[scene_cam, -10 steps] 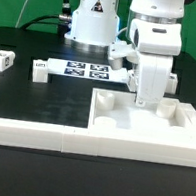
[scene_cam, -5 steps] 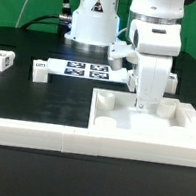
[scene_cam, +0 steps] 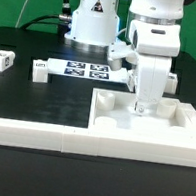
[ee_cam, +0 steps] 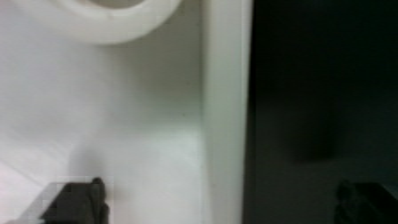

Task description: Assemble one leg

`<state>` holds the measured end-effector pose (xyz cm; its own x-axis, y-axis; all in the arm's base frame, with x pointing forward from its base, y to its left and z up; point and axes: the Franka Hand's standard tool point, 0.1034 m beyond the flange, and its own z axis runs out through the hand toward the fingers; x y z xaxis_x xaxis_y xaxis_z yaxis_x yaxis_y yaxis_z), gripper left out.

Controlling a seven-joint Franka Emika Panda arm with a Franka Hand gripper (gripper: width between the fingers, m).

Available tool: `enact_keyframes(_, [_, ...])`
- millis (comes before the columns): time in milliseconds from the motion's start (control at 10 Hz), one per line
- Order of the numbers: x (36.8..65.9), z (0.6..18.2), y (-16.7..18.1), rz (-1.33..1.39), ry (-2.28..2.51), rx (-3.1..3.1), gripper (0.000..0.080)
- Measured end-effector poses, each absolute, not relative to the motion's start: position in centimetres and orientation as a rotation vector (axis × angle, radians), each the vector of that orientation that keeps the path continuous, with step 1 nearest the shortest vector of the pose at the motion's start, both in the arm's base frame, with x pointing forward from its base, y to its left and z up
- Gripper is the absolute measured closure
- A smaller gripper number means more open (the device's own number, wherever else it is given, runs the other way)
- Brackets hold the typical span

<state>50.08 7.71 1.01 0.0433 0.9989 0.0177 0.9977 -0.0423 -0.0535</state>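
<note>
No words or numbers are legible. A black triangular warning sign (scene_cam: 96, 7) stands on the white robot base (scene_cam: 92, 27), top centre. Black-and-white square tags mark the thin flat white marker board (scene_cam: 85, 71), the small white plastic oblong block (scene_cam: 2, 60) at the left edge, and a second white oblong block (scene_cam: 39, 70) beside it.

Gripper (scene_cam: 140, 105) sits about as high as 1.0 s ago. It has not come down, only opened. The fingers (scene_cam: 138, 102) now straddle the back wall of the white tray-like piece (scene_cam: 183, 128) at the tabletop's front edge, on the exterior view's right.
</note>
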Motion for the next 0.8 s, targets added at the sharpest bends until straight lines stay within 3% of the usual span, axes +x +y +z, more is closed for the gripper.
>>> enact_keyframes(300, [50.1,1.0,7.7,0.037,-2.137,-2.232,0.015])
enact_keyframes(800, [47.6,5.7,8.1,0.044,-2.065,-2.342,0.015])
